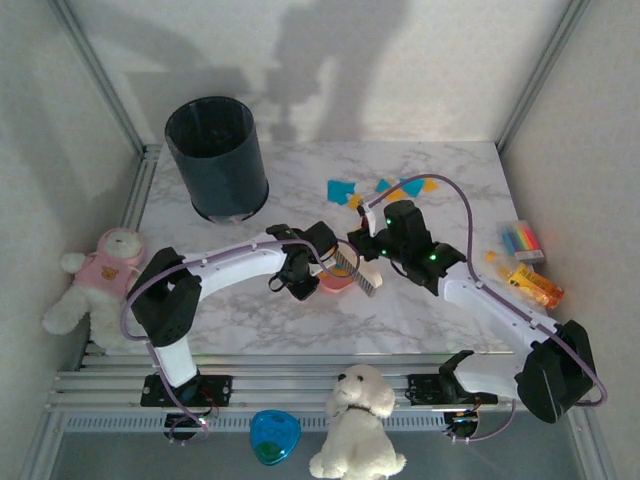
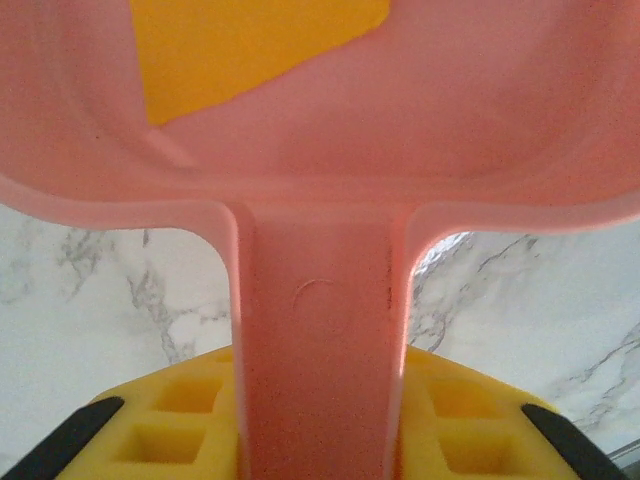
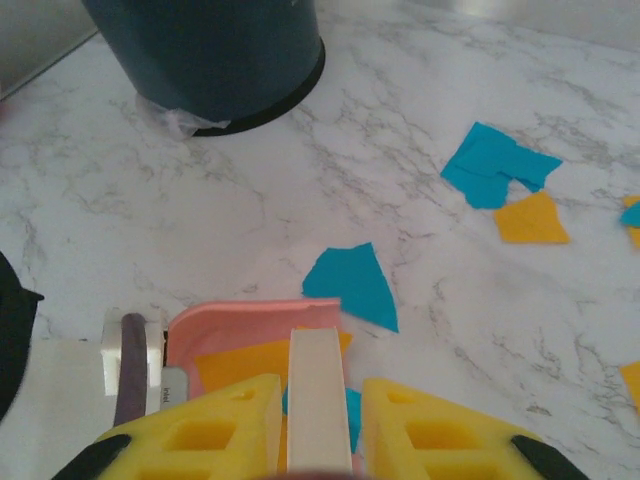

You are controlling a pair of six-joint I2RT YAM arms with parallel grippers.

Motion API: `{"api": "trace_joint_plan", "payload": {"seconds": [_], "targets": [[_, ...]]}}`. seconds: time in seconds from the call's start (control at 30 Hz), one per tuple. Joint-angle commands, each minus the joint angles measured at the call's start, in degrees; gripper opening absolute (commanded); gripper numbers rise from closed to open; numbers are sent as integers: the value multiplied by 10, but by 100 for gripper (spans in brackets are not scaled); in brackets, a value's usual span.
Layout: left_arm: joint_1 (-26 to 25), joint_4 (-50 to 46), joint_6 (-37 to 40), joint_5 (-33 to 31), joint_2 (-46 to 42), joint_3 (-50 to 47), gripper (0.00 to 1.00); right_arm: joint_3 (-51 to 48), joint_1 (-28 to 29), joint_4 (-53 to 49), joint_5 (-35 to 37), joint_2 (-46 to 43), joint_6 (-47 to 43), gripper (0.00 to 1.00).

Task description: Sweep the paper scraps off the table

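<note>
Scraps [image 3: 352, 285] look light and flat: sweep, don't grab. Left fingers [image 2: 170, 425] pinch the pan [image 2: 320, 330], right fingers [image 3: 215, 430] the brush [image 3: 318, 390].

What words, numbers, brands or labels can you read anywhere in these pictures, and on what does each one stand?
No text here can be read.
Teddy bear: a dark mark on its pink shirt, too small to read.
Striped block: coloured stripes; any print is too small to read.
</note>
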Motion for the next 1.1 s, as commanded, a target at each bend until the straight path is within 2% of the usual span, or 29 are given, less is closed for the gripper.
{"api": "trace_joint_plan", "payload": {"seconds": [0.0,0.2,0.37,0.73,0.9,1.07], "targets": [[-5,-17,-22,-15,-18,-22,0,11,4,7,31,-26,8,0],[-4,-15,-30,-16,-22,-34,0,16,3,2,37,-30,6,0],[-5,-24,-38,-22,-19,-34,0,26,-2,35,91,-2,2,0],[-5,-24,-52,-15,-26,-47,0,163,-50,69,-31,189,18,0],[-5,-24,-52,-18,-22,-48,0,233,-56,42,-47,273,18,0],[-5,-24,-49,-18,-24,-48,0,259,-58,6,-22,312,17,0]]}}
